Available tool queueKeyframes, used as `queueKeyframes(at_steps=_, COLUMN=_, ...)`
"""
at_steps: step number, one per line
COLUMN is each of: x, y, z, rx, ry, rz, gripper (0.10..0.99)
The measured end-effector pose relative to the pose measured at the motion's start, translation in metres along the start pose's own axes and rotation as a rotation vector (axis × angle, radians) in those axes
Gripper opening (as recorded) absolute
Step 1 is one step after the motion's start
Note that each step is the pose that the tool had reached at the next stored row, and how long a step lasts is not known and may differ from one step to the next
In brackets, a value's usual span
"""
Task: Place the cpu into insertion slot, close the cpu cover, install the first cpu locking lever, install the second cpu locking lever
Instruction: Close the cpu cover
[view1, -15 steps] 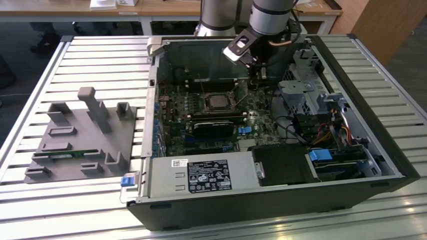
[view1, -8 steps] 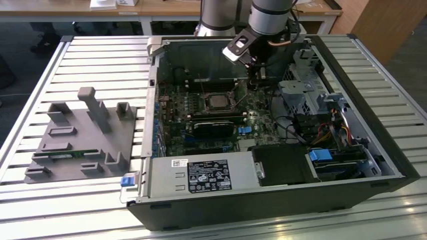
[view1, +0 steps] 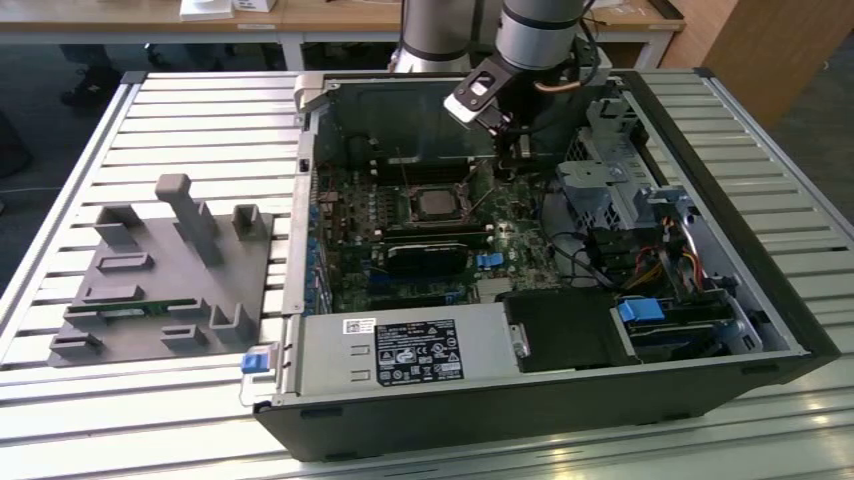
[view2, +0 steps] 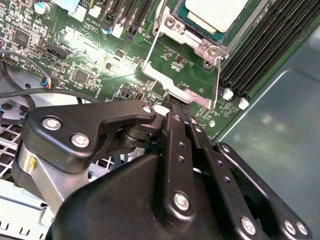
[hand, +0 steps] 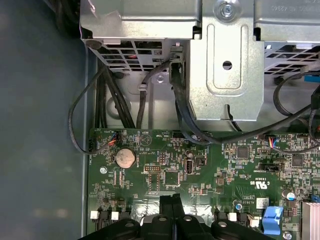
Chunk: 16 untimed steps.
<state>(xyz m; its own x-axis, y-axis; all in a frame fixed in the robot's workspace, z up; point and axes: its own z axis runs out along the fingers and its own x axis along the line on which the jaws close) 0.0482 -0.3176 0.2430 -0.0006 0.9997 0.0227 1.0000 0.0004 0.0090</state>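
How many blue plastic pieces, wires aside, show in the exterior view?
3: a clip at the case's outer corner, a connector on the motherboard, a tab further toward the exterior view's right. More may be hidden.

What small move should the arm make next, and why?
Probably nudge the gripper toward the cpu, tipping the cpu cover over it. The chip already sits in the insertion slot, the cover stands open, and the shut gripper meets its free edge.
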Motion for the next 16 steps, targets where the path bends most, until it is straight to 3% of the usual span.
queueKeyframes(at_steps=8, x=0.0000, y=-0.0023, z=0.0001, rx=0.000, ry=-0.0001, rz=0.000, gripper=0.118)
queueKeyframes(at_steps=16, x=0.0000, y=-0.0114, z=0.0001, rx=0.000, ry=0.0005, rz=0.000, gripper=0.118)
